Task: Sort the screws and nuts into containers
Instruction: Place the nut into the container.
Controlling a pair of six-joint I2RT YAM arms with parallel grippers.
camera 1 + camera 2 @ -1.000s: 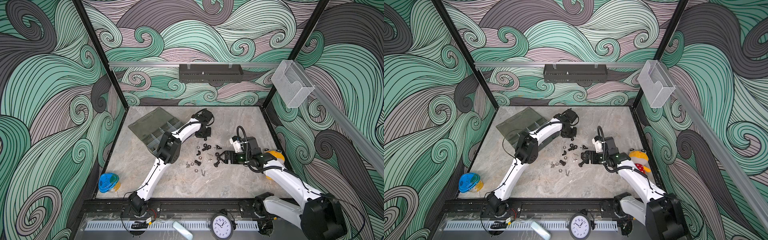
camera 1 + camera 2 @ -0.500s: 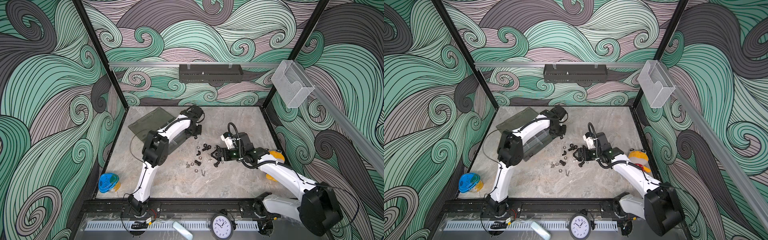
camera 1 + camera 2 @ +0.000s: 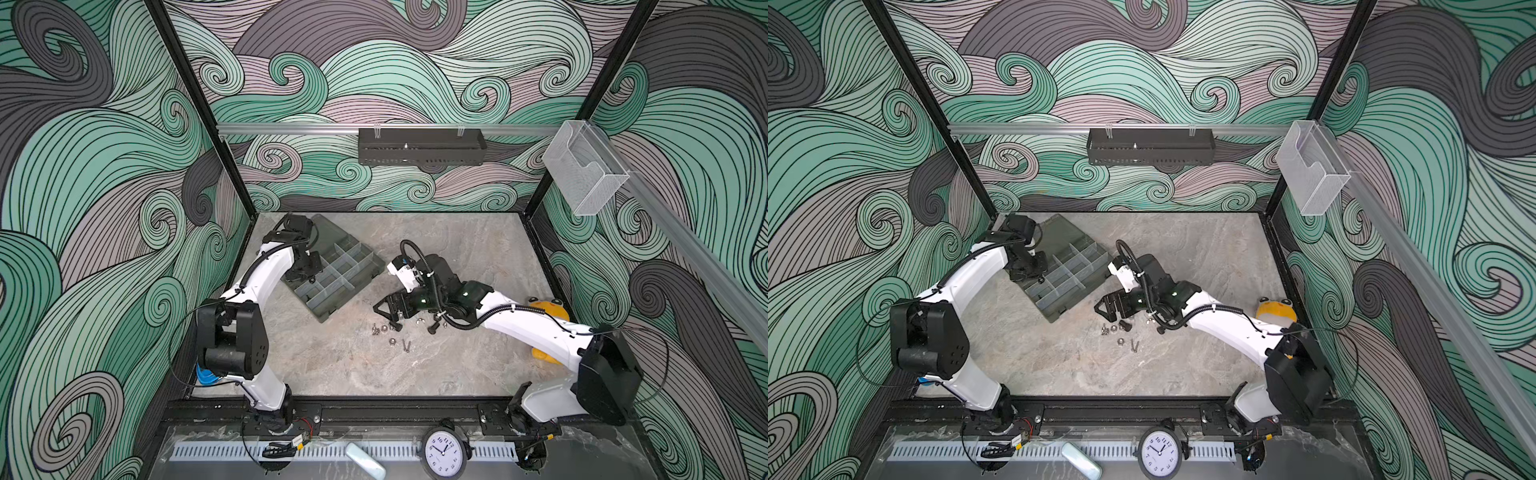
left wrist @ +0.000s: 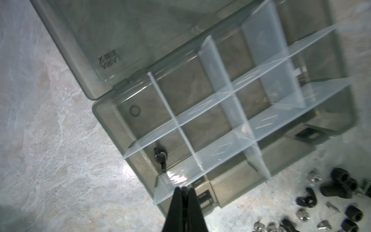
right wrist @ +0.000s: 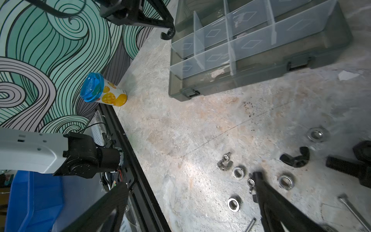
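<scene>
left gripper [image 4: 184,189] closed over containers [image 4: 104,120] | right gripper [image 5: 190,179] spread wide over nuts [image 5: 238,173]

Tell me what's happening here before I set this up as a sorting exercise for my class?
Small hardware is being sorted into an open organiser box. The left gripper is shut above one end of the box; whether it pinches anything is unclear. One black fastener already lies in a compartment. The right gripper hangs open over the loose nuts and screws on the table.
</scene>
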